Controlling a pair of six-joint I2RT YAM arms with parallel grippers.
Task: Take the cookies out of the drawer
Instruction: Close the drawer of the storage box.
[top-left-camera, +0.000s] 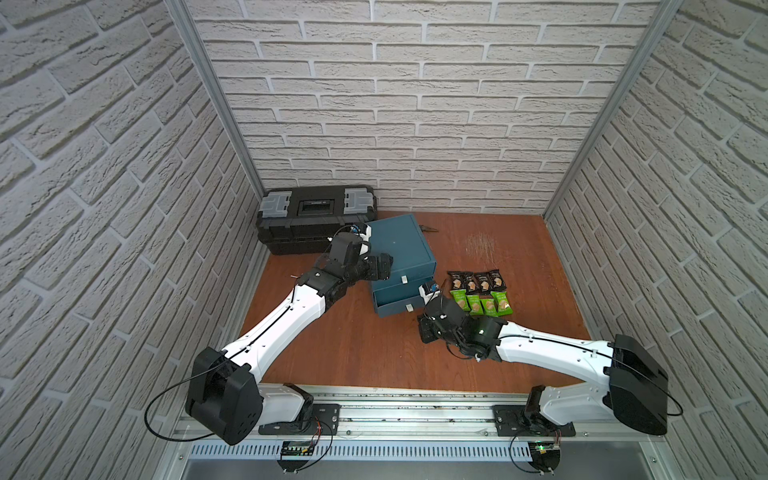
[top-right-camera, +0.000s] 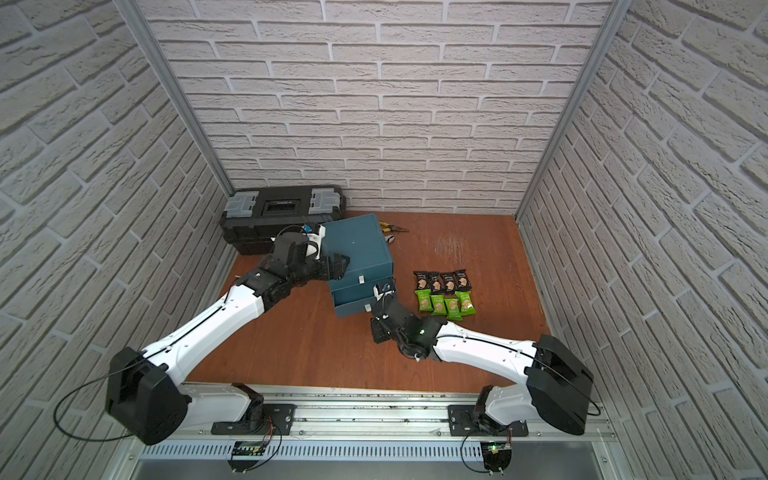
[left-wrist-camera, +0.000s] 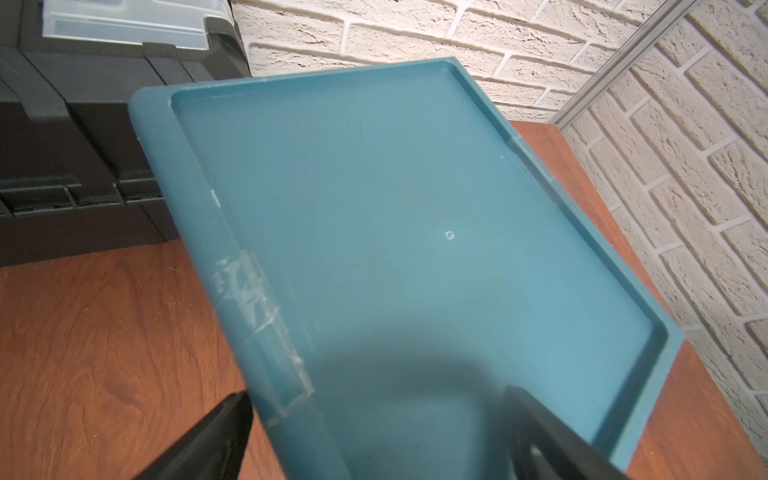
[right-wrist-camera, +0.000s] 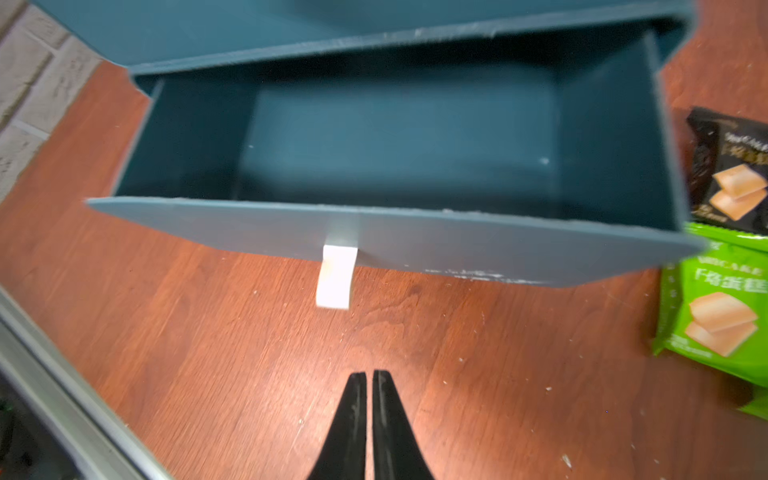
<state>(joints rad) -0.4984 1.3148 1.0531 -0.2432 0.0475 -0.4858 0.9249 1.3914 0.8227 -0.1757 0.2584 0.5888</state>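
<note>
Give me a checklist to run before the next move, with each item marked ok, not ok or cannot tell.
1. Bottom drawer pulled open: ok.
2. Bottom drawer emptied: ok for the part the right wrist view shows; no packets lie there, but its rear runs under the cabinet.
3. Cookies set on the table beside the drawer unit: ok, four black and four green packets in two rows.
4. Right gripper free: ok, fingers shut on nothing, short of the white pull tab.
5. Left gripper steadying the drawer unit: cannot tell; open fingers sit over its top, contact unclear.
6. Upper drawer checked for cookies: cannot tell, it is closed.
</note>
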